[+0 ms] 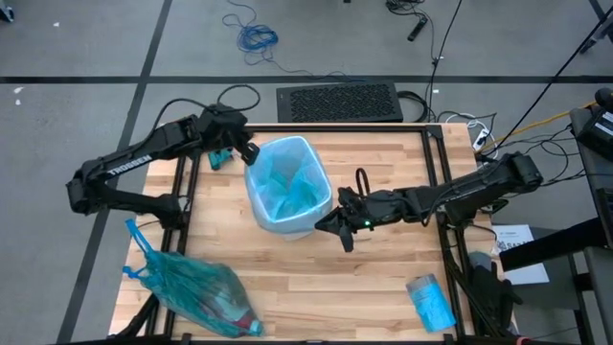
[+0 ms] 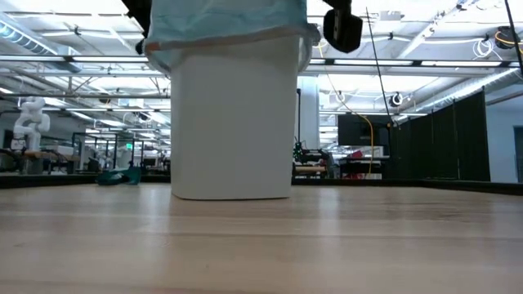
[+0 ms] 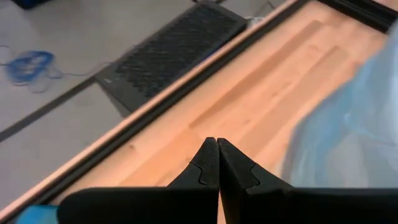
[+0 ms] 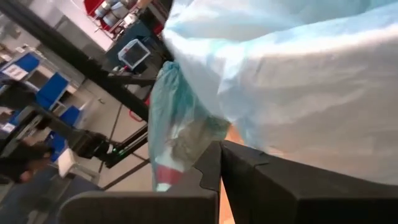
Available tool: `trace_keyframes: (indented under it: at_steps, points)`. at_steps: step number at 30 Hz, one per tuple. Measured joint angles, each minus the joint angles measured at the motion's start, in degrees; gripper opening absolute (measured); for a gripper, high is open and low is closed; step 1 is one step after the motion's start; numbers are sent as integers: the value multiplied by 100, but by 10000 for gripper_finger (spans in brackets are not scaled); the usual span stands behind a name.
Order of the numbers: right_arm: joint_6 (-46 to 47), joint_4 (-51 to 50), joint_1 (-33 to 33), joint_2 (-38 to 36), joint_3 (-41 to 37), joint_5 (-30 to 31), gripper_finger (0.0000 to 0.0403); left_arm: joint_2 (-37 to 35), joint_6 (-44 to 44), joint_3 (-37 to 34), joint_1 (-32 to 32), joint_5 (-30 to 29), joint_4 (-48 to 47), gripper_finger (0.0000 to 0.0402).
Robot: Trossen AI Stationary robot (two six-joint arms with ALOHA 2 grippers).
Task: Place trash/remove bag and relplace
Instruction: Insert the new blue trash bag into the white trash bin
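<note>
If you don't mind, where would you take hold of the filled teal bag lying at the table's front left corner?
Grip the filled bag by its knotted neck, coming from above. The neck is gathered thin and points away from the bulging body toward the left arm's side, so a claw can close around it; the body looks too wide and slack to pinch securely.

Left arm reaches in from the left side with its elbow folded back, and the left gripper (image 1: 251, 152) has its fingers pressed flat together. Right arm stretches in well above the table from the right, right gripper (image 1: 342, 233) closed tight too, holding nothing.
</note>
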Motion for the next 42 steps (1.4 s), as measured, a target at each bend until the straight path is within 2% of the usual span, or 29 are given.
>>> trace_keyframes:
  at_steps: [7, 10, 22, 29, 42]
  points:
    - [42, -26, -239, 23, -2, 429, 0, 47, -217, -4, -126, 680, -15, 0]
    - [44, -69, -350, 13, -2, 384, 0, 46, -282, -4, -294, 876, -23, 0]
    - [1, -388, -662, -9, -4, 330, 0, 30, -734, -4, -1172, 800, -70, 0]
    - [135, -1343, -691, -353, -10, 1105, 0, 17, -844, -4, -1402, 843, -356, 0]
    - [-67, -1992, -971, -746, -13, 1492, 0, 17, -1294, -7, -2009, 992, -507, 0]
